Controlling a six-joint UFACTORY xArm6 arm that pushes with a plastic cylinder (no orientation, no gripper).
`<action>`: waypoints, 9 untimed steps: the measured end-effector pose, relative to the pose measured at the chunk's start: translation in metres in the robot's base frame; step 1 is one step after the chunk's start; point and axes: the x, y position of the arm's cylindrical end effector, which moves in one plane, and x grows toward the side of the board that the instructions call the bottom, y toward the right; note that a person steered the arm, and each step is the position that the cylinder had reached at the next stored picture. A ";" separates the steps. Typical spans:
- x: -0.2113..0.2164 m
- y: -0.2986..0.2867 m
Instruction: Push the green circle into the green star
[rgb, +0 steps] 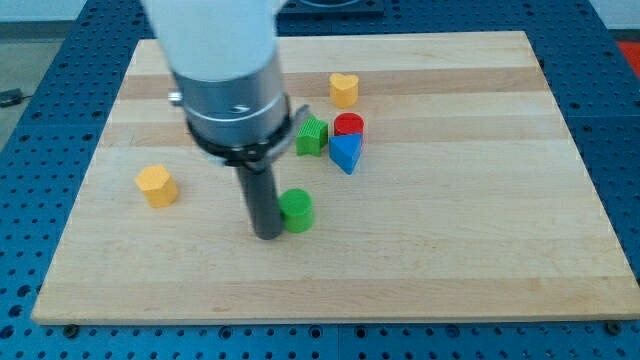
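The green circle (297, 210) sits near the middle of the wooden board (480, 250). My tip (267, 235) rests on the board right beside it, on its left, touching or almost touching. The green star (312, 136) lies above the circle, slightly to the right, with a gap of bare board between them. The arm's white and grey body hides the board above the tip.
A red cylinder (349, 126) and a blue triangular block (346, 153) sit close to the right of the green star. A yellow heart (343, 89) lies above them. A yellow hexagon block (157, 185) lies at the view's left.
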 end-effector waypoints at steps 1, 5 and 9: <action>-0.001 0.036; -0.014 0.079; -0.039 0.067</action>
